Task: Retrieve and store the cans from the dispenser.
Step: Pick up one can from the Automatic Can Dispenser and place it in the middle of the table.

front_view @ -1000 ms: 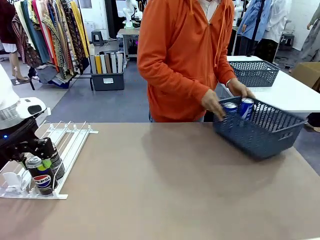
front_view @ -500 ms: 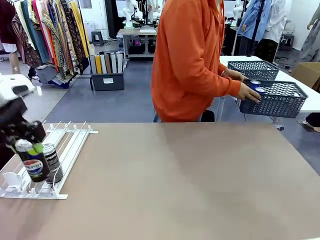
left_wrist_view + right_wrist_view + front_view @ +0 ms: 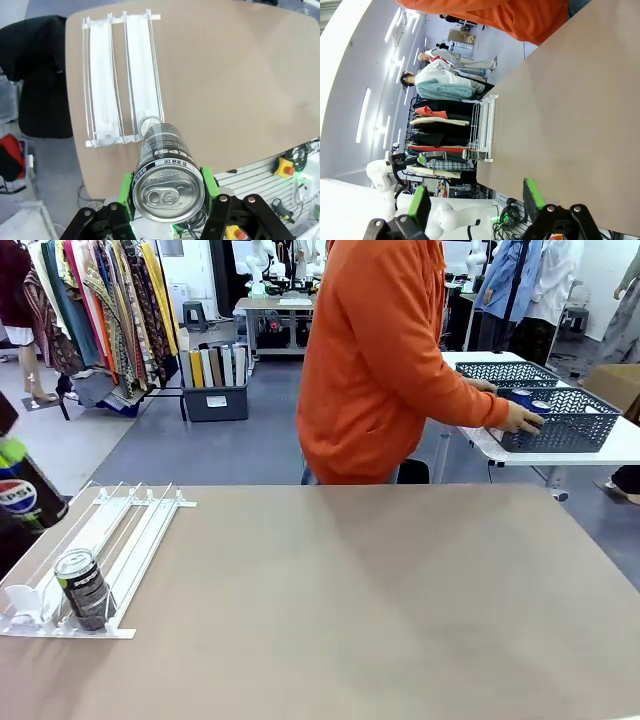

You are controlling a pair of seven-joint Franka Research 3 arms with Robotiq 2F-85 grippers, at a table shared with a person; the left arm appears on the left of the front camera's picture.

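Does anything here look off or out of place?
Nothing spilled or damaged. One oddity: the left gripper holds a Pepsi can aloft, yet the basket is over at the white side table, in the person's hand.

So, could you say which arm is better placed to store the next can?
Likely left: the left gripper grips a Pepsi can off the dispenser; the right gripper is open and empty.

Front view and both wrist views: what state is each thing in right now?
Left gripper: shut on a black Pepsi can, held in the air.
Right gripper: open, empty.
Dispenser: lying flat, one can in it.
Second black can: upright at the stop end.
Basket: on a white side table, blue cans inside, a person's hand on it.
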